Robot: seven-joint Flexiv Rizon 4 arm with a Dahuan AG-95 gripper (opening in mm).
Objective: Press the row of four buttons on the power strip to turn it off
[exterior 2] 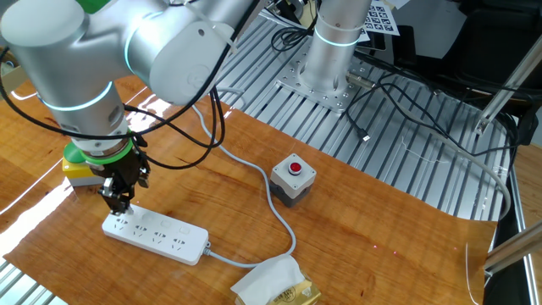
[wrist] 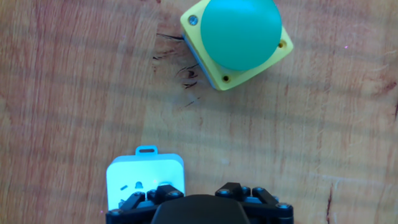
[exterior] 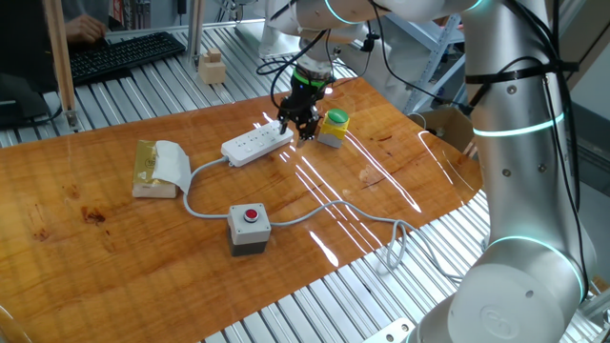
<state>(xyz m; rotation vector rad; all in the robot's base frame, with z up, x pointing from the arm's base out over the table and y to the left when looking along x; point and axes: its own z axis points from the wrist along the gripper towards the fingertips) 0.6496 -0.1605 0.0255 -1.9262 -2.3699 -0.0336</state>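
While the gripper [exterior 2: 118, 202] hangs low over the far end of the power strip [exterior 2: 155, 237] lying flat on the wooden table [exterior 2: 381, 229], finger spread unreadable to me, it should probably press each of the four buttons [exterior 2: 127, 222] squarely.

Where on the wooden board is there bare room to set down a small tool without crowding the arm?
Bare wood lies left of the tissue pack and in front of the grey box with the red button, clear of its cable. It is crowded at the far edge, where the end effector stands between the power strip and the green-capped yellow button.
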